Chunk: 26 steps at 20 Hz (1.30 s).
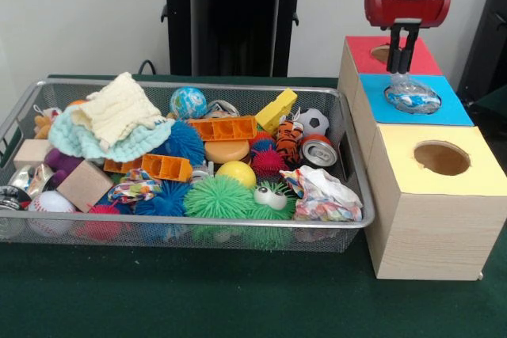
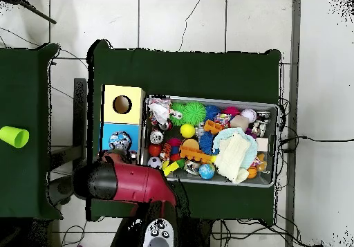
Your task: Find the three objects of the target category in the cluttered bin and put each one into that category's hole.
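The bin [image 1: 198, 85] of silver wire mesh sits left of three boxes and is full of mixed toys; it also shows in the overhead view [image 2: 207, 97]. My gripper [image 1: 402, 69] hangs straight down over the blue-topped box [image 1: 447, 108], the middle of the three. It is shut on the top of a crumpled clear plastic bottle with a blue label [image 1: 412, 97]. The bottle is partly in the blue top's hole and fills it. In the overhead view the bottle [image 2: 119, 142] shows in the blue top's hole, just beyond the red arm [image 2: 131, 178].
A red-topped box [image 1: 360, 47] stands behind the blue one, and a yellow-topped box with an open round hole [image 1: 441, 157] stands in front. The bin holds a cloth [image 1: 119, 112], spiky balls [image 1: 218, 195], orange blocks [image 1: 222, 127], a can [image 1: 319, 150] and crumpled paper [image 1: 325, 195]. A green cup [image 2: 14, 136] lies off to the side.
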Each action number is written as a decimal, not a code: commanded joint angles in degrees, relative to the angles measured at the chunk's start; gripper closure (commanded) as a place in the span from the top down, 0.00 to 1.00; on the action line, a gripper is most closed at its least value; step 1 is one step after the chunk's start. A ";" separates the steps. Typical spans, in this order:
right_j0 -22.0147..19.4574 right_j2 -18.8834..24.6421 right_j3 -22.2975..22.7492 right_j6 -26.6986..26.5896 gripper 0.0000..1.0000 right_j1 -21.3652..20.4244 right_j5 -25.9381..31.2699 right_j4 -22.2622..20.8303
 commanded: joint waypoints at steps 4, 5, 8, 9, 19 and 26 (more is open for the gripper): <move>1.25 0.40 -3.12 13.91 0.00 2.58 -2.11 1.97; 1.46 0.27 -3.31 14.08 0.00 2.74 -2.04 2.10; 1.74 0.23 -3.21 14.33 0.00 2.86 -2.32 2.38; 1.91 0.15 -3.24 14.51 0.00 2.96 -2.42 2.51; 2.39 -0.27 -3.76 14.59 0.00 4.06 -3.28 2.58; 1.72 -0.07 -3.20 13.45 0.00 2.38 -1.68 2.09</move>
